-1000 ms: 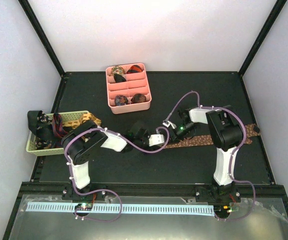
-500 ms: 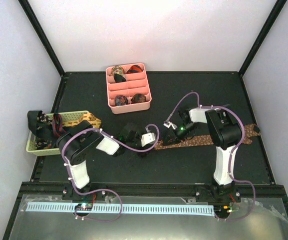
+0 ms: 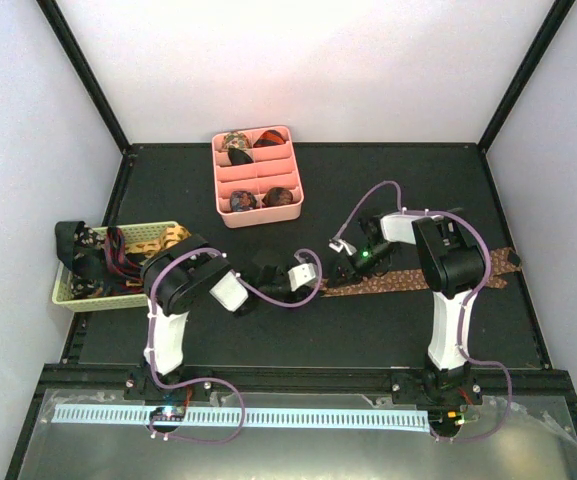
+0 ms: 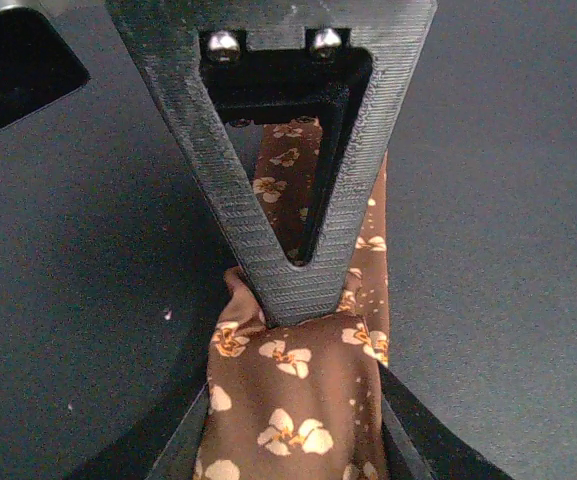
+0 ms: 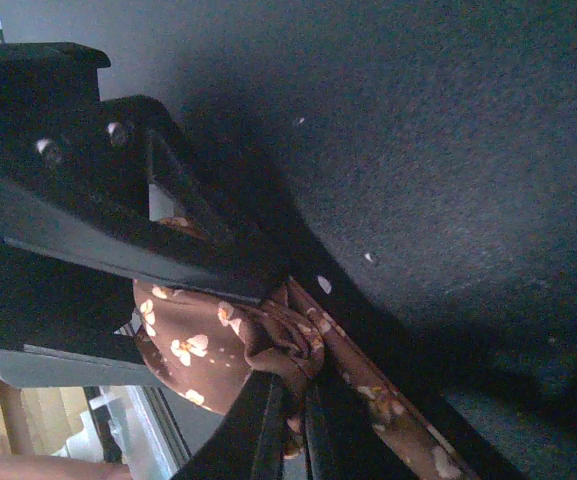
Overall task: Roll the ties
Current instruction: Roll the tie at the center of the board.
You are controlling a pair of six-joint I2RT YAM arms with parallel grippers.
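Table of dark matte material fills the frame's middle, closed in by white walls. One pink tray at upper centre holds at least four rolled ties. One pale basket at the left holds loose ties, too tangled to count. One brown tie lies right of centre. The left end effector is narrowed onto its bunched end, and the right end effector is clamped on that end too.

Pink tray, woven basket

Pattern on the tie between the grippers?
The tie is brown with small cream-orange flowers; clearest in left wrist view.
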